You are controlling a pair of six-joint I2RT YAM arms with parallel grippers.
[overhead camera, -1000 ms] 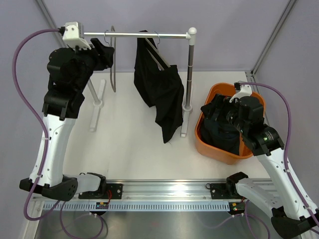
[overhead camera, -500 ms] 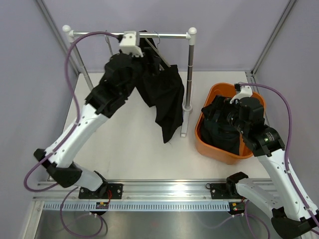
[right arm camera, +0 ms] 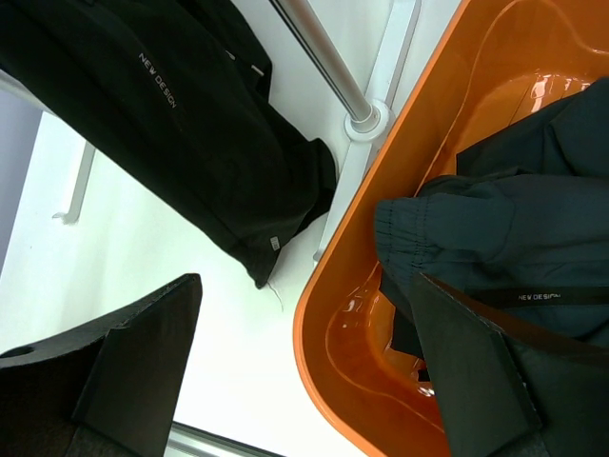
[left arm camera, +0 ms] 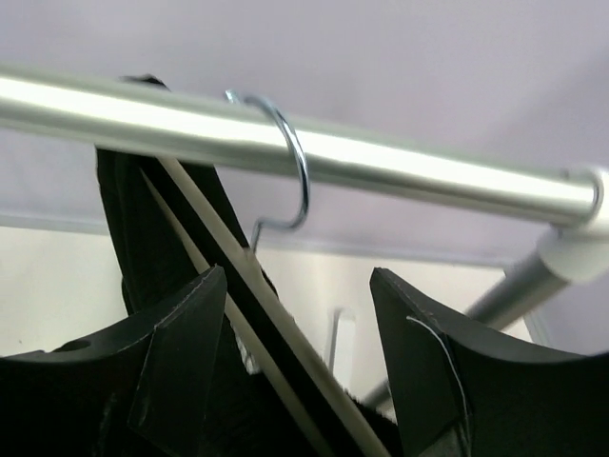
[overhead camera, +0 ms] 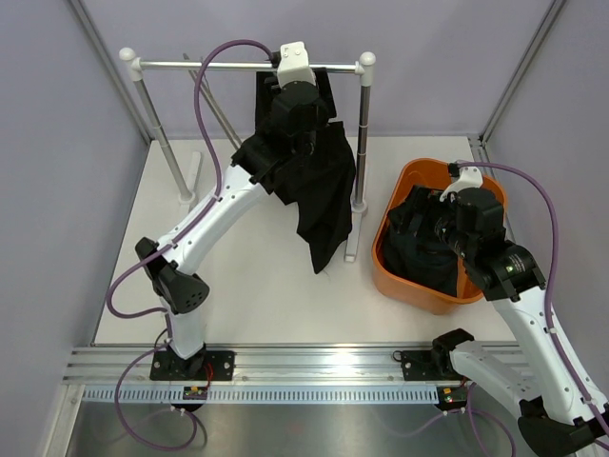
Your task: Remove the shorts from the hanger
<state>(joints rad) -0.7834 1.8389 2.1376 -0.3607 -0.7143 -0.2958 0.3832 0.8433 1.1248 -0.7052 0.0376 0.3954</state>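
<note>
Roughly half done, as judged from the layout. One pair of shorts [overhead camera: 423,243] is found crumpled in the orange basin [overhead camera: 419,293] at the right of the counter [overhead camera: 247,286]. The other pair [overhead camera: 319,186] is draped on the hanger [left arm camera: 259,303], whose hook [left arm camera: 293,157] is seated over the rail [left arm camera: 409,171].

Left gripper [left arm camera: 297,286] is held spread just under the rail, one finger on either side of the hanger bar and the dark cloth, with nothing clasped (whether the cloth is touched cannot be told). Right gripper [right arm camera: 304,286] is likewise spread and empty, poised over the basin's rim.

Remaining, by estimate: the hanging pair is to be pinched, drawn off the hanger, and presumably dropped beside the first.

Writing: "NEW DESIGN" in small white capitals is read on the hanging pair and again on a band of the pair in the basin, both in the right wrist view. A small pale tag [right arm camera: 274,244] is noted at the hanging pair's hem; nothing on it is legible. No other text is made out.
</note>
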